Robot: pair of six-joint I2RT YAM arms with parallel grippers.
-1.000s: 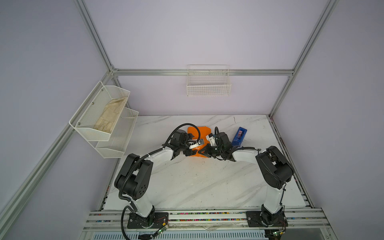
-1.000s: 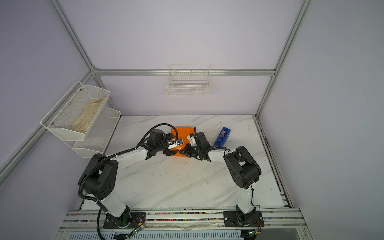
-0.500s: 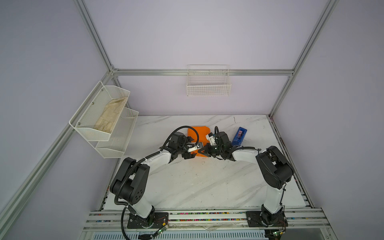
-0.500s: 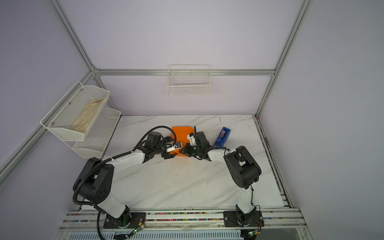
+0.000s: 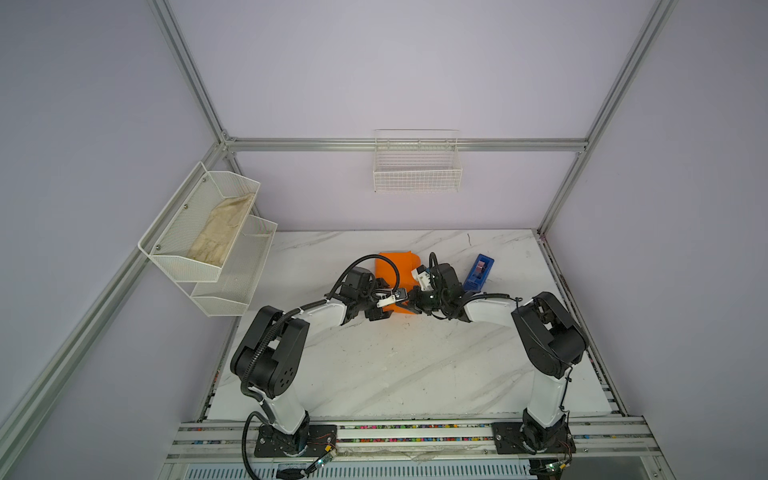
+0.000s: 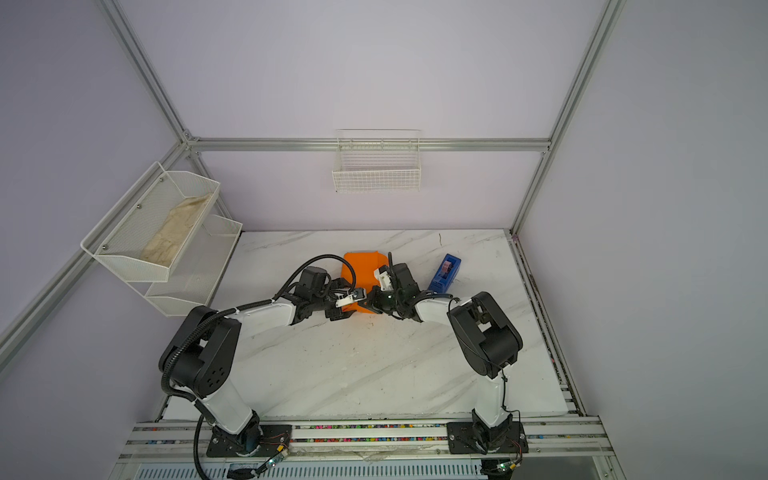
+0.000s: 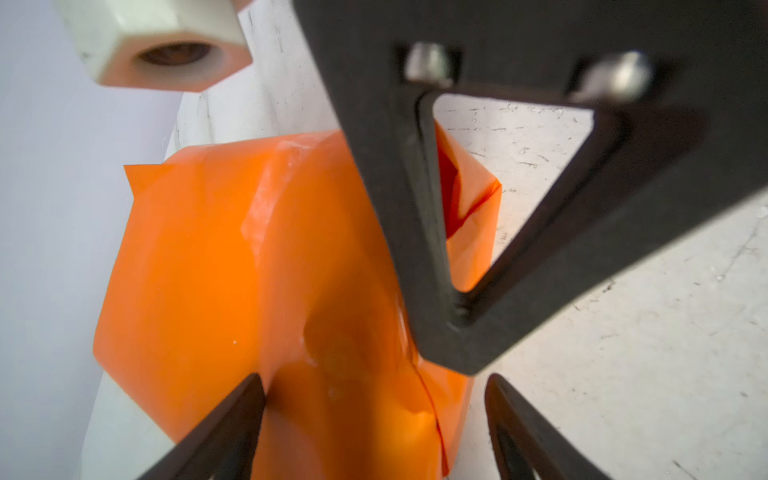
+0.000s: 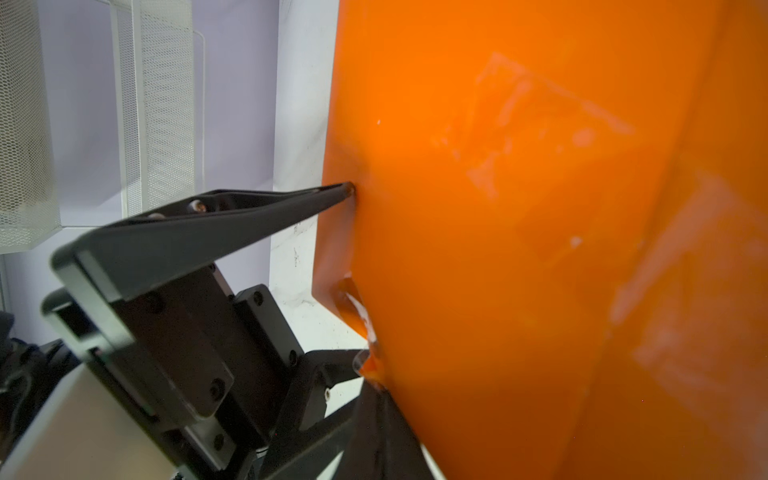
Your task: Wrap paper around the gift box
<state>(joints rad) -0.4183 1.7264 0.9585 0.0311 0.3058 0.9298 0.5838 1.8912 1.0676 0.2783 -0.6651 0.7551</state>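
While the mesh rack's point(image 5: 187, 266) upper tier holds a beige cloth point(image 5: 222, 230), the folded paper point(image 5: 405, 266) lies near the middle of the table's point(image 5: 395, 365) far edge in both top views. In the left wrist view the left gripper point(image 7: 374, 380) stands spread wide astride its end, holding nothing; the right gripper point(image 7: 453, 345), closed tight, rests against it. In the right wrist view one left fingertip point(image 8: 332, 195) touches the paper.

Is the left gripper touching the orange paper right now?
Touching. In the right wrist view, a fingertip of the left gripper presses into the paper, which dimples around it.
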